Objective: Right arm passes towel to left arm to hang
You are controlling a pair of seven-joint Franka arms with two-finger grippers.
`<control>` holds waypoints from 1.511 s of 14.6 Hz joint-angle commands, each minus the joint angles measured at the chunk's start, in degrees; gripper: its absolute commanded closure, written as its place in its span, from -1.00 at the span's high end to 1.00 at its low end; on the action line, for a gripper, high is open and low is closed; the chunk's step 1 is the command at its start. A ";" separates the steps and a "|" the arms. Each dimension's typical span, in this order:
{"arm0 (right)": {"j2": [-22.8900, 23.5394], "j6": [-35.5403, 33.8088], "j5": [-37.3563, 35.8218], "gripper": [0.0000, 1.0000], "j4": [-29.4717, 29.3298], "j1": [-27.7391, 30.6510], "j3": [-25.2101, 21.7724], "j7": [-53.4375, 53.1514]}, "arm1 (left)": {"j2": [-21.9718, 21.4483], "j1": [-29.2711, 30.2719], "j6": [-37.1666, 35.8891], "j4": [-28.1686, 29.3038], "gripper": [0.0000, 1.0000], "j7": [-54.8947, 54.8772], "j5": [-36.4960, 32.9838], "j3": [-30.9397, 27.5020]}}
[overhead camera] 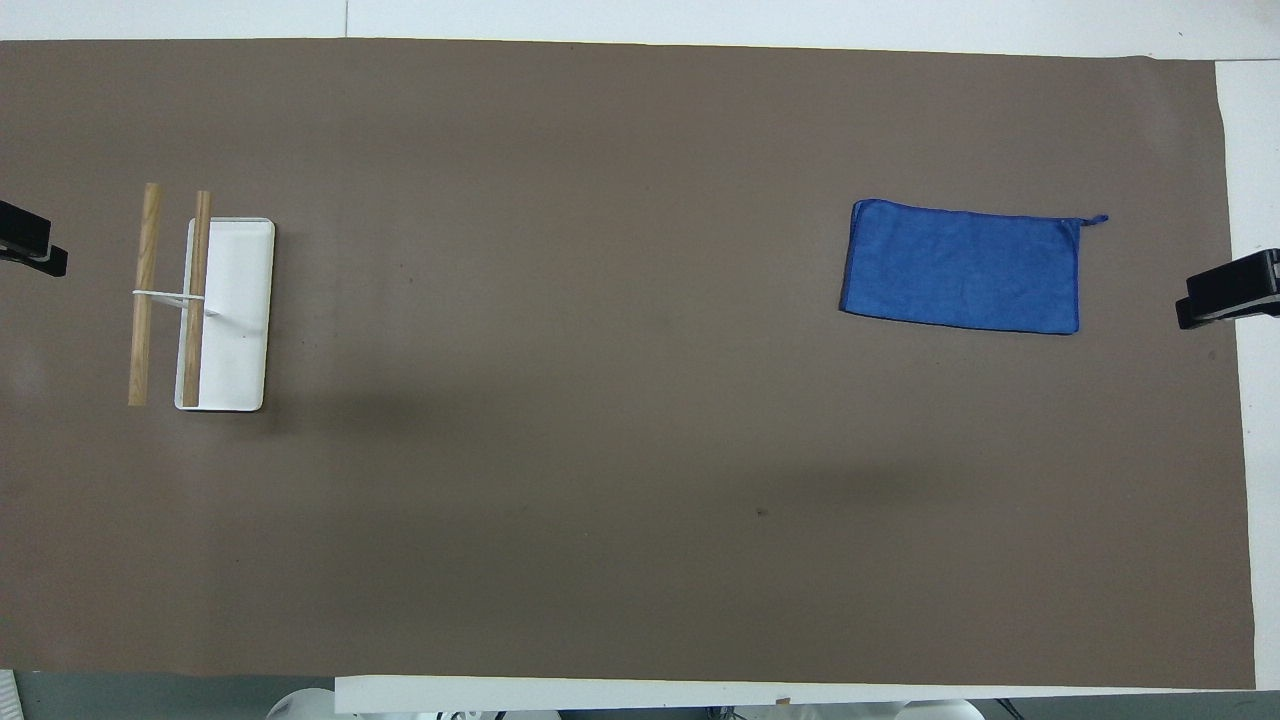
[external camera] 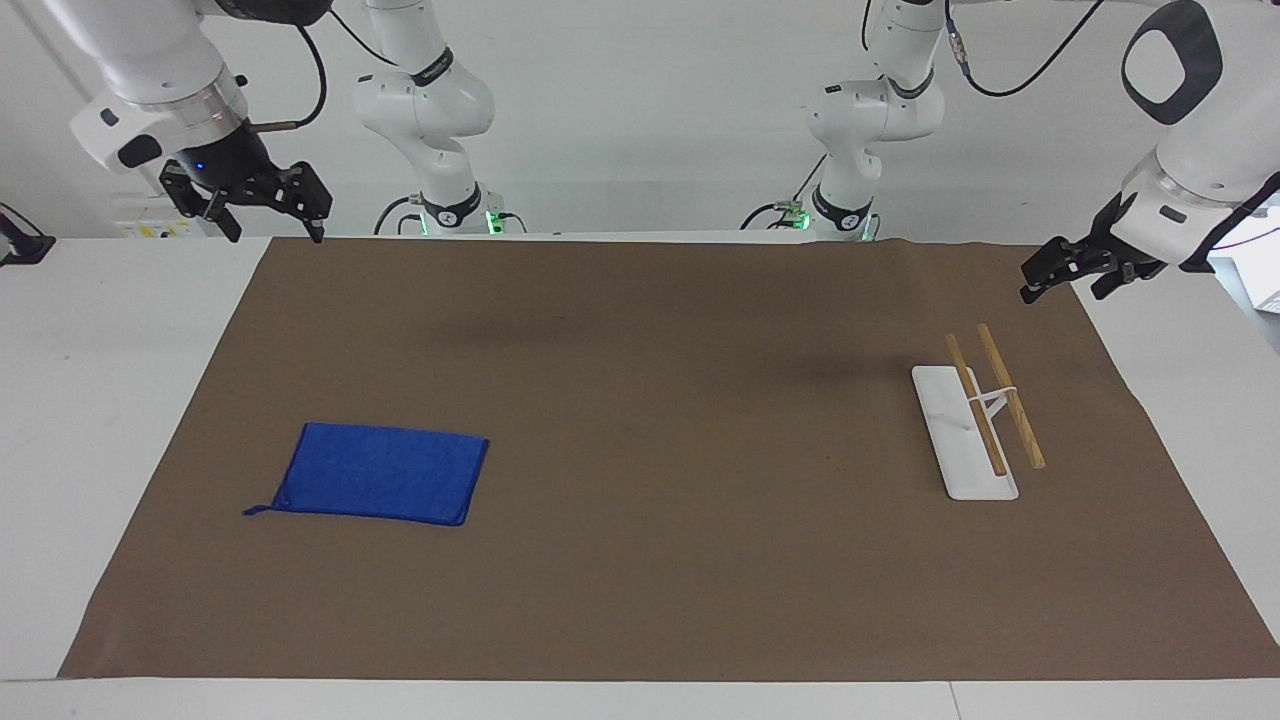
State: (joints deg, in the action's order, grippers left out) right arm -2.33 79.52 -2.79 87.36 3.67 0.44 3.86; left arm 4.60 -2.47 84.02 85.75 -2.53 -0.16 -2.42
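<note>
The blue towel (external camera: 380, 473) lies flat and folded on the brown mat toward the right arm's end of the table, its loop tag (external camera: 255, 511) at a corner; it also shows in the overhead view (overhead camera: 965, 267). My right gripper (external camera: 275, 232) hangs open and empty in the air over the mat's side edge at the right arm's end, well apart from the towel; its tip shows in the overhead view (overhead camera: 1225, 300). My left gripper (external camera: 1065, 290) hangs open and empty over the mat's edge at the left arm's end, above and beside the rack; it shows in the overhead view (overhead camera: 35, 250).
A rack (external camera: 965, 430) with a white flat base and two wooden rods on a thin white stand sits toward the left arm's end; it also shows in the overhead view (overhead camera: 225, 310). The brown mat (external camera: 680, 420) covers most of the white table.
</note>
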 commanded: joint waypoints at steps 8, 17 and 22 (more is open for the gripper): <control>-2.32 -0.06 1.39 1.00 3.68 2.04 0.26 1.32 | -1.43 0.45 1.23 1.79 1.00 -0.28 -0.28 0.22; 1.25 29.34 4.38 1.00 23.72 -0.41 0.70 -1.14 | -1.43 0.45 1.23 1.79 1.00 -0.28 -0.28 0.22; 10.05 46.23 4.38 1.00 29.18 0.11 0.61 -0.08 | -1.43 0.45 1.32 1.79 1.00 -0.28 -0.28 0.22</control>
State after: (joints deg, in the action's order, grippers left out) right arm 5.32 121.34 0.91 115.38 3.41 0.87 3.57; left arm 4.60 -2.47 84.04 85.75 -2.53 -0.16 -2.42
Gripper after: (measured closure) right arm 0.000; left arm 0.000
